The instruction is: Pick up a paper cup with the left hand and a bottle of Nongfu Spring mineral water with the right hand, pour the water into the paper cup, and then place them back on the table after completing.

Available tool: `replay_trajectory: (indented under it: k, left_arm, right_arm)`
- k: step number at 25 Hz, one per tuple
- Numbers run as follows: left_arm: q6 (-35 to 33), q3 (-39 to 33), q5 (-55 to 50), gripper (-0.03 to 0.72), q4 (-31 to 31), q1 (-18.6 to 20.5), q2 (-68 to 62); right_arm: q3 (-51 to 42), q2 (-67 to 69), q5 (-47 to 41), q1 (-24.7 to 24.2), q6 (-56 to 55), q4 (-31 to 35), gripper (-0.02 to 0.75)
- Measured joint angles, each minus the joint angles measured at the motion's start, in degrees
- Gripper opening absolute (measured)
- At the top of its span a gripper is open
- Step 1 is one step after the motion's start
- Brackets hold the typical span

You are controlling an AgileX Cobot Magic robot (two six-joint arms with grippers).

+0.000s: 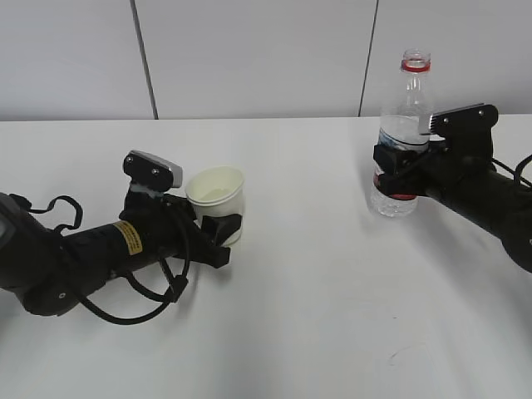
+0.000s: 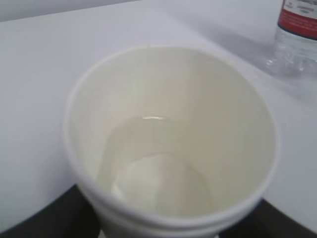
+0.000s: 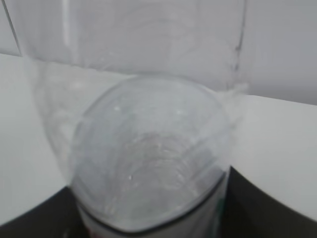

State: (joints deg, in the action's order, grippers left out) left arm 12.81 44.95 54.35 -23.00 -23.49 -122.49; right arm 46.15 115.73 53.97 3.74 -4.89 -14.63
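- left end effector is clamped on the paper cup, which is tilted just above the bench with water inside.
- right end effector is clamped on the uncapped bottle, upright on the bench.
- judgement: pouring looks done; set the cup down, part each grip gently, then withdraw straight back.

A white table has a paper cup held just above it at left and, well apart at right, an uncapped bottle standing upright.
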Motion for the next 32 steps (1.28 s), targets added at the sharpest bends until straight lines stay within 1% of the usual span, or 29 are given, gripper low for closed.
replay_trajectory:
  k: [8,15,20,24,32]
  left_arm:
    - [0.0,0.4,-0.1,0.402,0.0,3.7,0.0]
    - [0.1,2.2,-0.9,0.402,0.0,8.1,0.0]
    - [0.1,2.2,-2.3,0.402,0.0,10.8,0.0]
    - [0.1,2.2,-2.7,0.402,0.0,11.6,-0.3]
    - [-1.2,2.4,0.1,0.401,1.0,11.6,-2.3]
  right_arm:
    - [0.0,0.0,-0.1,0.0,-0.7,0.0,0.377]
    - [0.0,0.0,-0.6,0.0,-1.9,0.0,0.377]
    - [0.0,0.0,-0.6,0.0,-2.0,0.0,0.377]
    - [0.0,0.0,-0.6,0.0,-2.0,0.0,0.377]
    - [0.0,0.0,-0.7,0.0,-2.0,0.0,0.377]
